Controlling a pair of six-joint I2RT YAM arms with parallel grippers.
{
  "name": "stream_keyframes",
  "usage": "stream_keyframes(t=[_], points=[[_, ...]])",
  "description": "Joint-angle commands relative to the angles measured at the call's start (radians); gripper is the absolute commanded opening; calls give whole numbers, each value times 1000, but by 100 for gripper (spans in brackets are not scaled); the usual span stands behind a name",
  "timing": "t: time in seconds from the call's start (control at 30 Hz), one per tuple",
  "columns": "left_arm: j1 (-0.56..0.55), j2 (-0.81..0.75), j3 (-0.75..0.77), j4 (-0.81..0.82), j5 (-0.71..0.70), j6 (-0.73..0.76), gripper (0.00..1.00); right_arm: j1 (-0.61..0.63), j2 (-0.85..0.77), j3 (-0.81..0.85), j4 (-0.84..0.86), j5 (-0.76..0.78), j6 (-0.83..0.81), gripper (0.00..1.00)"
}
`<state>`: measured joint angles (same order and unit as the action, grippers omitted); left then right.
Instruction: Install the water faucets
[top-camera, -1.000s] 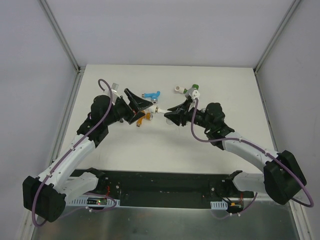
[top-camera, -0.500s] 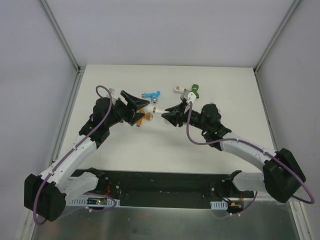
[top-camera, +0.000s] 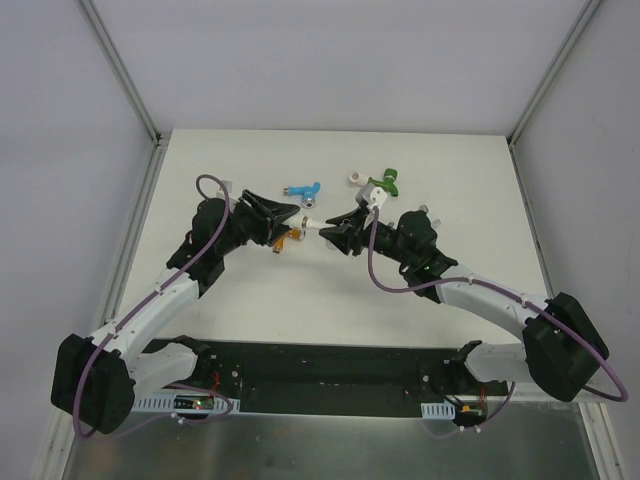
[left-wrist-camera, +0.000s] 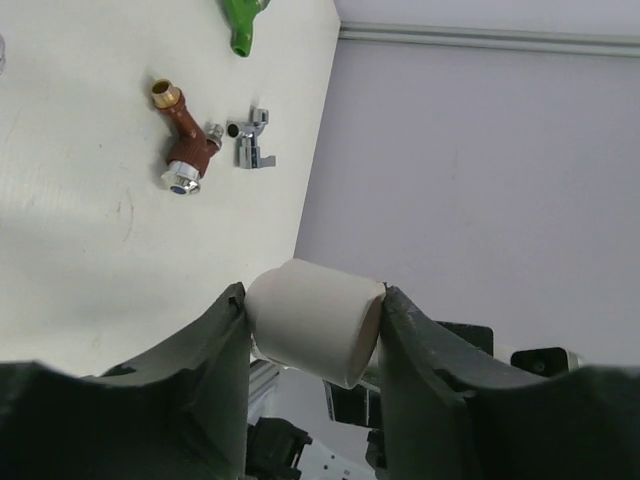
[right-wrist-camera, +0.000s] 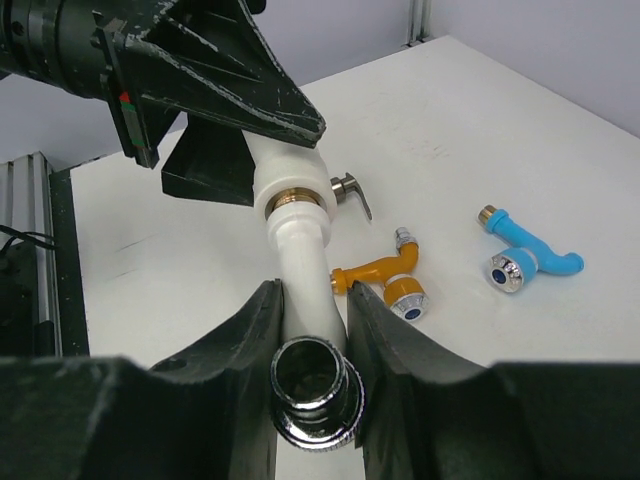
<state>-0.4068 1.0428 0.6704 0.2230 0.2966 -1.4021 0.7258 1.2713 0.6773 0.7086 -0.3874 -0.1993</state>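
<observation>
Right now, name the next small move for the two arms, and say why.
Probably twist the left gripper to thread the fitting onto the white plastic faucet: its end meets the brass-ringed mouth of the short white cylindrical fitting, which the left gripper clamps.

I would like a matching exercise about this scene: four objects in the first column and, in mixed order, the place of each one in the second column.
1 white faucet
2 white pipe fitting
3 blue faucet
4 brown faucet

A on the table beside a silvery handle
B between the fingers of the left gripper
C on the table near the orange faucet
D between the fingers of the right gripper

Pairs: 1-D, 2-B, 3-C, 4-A.
</observation>
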Motion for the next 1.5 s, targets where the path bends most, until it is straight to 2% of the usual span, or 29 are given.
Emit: stream_keyframes(t=[0.0,0.1,0.17,0.37,0.47,0.5,0.57,0.6,0.63,0.67,0.7,0.73,0.9,1.1,1.27,1.47], points=[[-17,-9,-23,151,-17,-35,26,1,-7,24,192,45,118,0],[-24,-23,-54,255,-16,-32,7,1,-1,21,225,74,249,0],[-27,-36,-84,347,-25,-25,3,0,-1,19,241,120,364,0],[-43,-85,-176,655,-33,69,0,-23,-6,4,232,240,754,0],[-53,-122,-192,710,13,243,0,-54,0,8,206,239,967,0],[-55,-138,-196,711,28,296,1,-61,6,11,206,222,1007,0],[-53,-170,-216,710,50,376,12,-77,14,19,212,187,1046,0],[-53,-187,-232,699,39,396,29,-80,14,19,222,171,1029,0],[-53,-211,-242,667,4,397,54,-81,11,16,236,162,994,0],[-53,-237,-249,614,-57,393,74,-83,4,11,252,148,953,0],[-53,-275,-247,549,-103,384,82,-86,-6,4,268,127,901,0],[-53,-309,-235,453,-153,374,86,-91,-19,1,284,101,852,0],[-53,-385,-140,78,-246,315,95,-98,-64,4,284,-31,579,0],[-53,-354,-52,-72,-249,221,95,-97,-72,-13,316,-136,290,0],[-53,-277,-14,-30,-173,163,94,-95,-56,-21,354,-159,167,0],[-53,-182,-45,140,-108,78,90,-85,-1,-25,489,-166,173,0]])
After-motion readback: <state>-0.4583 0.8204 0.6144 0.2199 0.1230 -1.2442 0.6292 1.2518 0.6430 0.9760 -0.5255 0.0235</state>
